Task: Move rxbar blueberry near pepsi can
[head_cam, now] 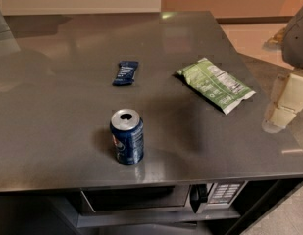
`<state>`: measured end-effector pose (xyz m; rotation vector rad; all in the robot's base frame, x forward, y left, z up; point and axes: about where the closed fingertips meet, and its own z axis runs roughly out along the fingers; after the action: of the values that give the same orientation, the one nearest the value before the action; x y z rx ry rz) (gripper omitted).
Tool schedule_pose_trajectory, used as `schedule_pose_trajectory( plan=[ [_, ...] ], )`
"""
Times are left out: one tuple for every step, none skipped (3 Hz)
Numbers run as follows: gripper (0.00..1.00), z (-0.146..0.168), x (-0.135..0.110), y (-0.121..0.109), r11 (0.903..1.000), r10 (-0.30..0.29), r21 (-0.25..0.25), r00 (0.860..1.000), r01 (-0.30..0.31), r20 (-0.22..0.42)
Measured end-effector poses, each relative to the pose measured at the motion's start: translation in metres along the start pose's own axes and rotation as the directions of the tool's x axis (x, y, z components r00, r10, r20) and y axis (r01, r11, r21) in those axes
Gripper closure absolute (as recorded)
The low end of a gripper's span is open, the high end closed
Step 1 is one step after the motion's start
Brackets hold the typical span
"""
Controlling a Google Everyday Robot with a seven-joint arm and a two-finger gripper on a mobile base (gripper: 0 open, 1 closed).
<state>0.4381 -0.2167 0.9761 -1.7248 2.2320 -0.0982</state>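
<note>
The rxbar blueberry (125,73) is a small flat dark navy wrapper lying on the grey counter (53,106), left of centre and toward the back. The pepsi can (127,136) stands upright nearer the front edge, dark blue with an opened silver top, roughly a can's height in front of the bar. My gripper (284,104) is at the far right edge of the view, pale beige under a dark grey arm part, high above the counter's right edge and well away from both the bar and the can.
A green chip bag (214,84) lies flat to the right of the bar, between it and the gripper. A microwave (156,197) sits on a shelf under the counter's front edge. Tan floor and wall lie beyond the back edge.
</note>
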Motion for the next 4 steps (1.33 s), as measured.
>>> schedule_pose_trajectory(
  plan=[
    [0.0, -0.001, -0.003, -0.003, 0.9999, -0.007, 0.007, 1.0, 0.007, -0.006],
    [0.0, 0.007, -0.024, -0.02, 0.9996, -0.029, 0.0, 0.999, 0.029, 0.041],
    [0.0, 0.025, -0.056, -0.043, 0.9989, -0.037, -0.025, 0.994, 0.04, 0.106],
    [0.0, 0.047, -0.092, -0.068, 0.9979, -0.046, -0.038, 0.985, 0.053, 0.166]
  ],
)
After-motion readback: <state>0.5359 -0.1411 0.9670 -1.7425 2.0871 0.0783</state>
